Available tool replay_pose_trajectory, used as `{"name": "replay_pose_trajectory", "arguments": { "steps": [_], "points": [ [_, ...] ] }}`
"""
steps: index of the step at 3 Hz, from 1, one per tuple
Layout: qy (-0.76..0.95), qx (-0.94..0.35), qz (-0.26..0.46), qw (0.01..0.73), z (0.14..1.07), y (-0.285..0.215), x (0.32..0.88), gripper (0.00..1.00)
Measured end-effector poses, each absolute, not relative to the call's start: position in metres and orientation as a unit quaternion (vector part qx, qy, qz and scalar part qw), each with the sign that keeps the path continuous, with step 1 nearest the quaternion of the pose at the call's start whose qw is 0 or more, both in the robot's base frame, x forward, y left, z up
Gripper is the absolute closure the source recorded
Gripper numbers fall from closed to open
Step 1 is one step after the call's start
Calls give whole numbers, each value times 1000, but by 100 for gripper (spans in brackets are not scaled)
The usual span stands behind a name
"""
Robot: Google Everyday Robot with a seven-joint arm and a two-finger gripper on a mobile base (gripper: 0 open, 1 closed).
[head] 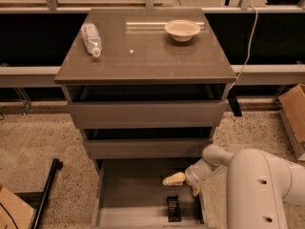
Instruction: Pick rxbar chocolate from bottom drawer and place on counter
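The rxbar chocolate (174,208) lies flat in its black wrapper on the floor of the bottom drawer (128,192), near the front right corner. That drawer is pulled out and open. My gripper (185,185) hangs over the drawer's right side, just above and behind the bar, not touching it. Its cream fingers (174,179) are spread and hold nothing, so it is open. The counter (143,56) is the glossy grey-brown top of the cabinet.
On the counter lie a clear plastic bottle (91,38) at the left and a pale bowl (182,30) at the back right. Both upper drawers stand slightly open. A cardboard box (295,113) sits on the floor at right, and a black pole (45,194) at left.
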State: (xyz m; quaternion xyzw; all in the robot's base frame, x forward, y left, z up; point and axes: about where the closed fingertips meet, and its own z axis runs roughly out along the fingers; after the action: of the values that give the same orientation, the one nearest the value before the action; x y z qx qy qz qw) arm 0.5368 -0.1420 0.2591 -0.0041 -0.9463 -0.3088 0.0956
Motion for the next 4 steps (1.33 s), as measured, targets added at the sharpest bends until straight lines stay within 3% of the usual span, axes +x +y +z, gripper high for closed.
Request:
{"name": "replay_pose_trajectory", "arguments": {
  "steps": [4],
  "points": [
    [-960,13,-268,79,224,-103,529,0]
  ]
}}
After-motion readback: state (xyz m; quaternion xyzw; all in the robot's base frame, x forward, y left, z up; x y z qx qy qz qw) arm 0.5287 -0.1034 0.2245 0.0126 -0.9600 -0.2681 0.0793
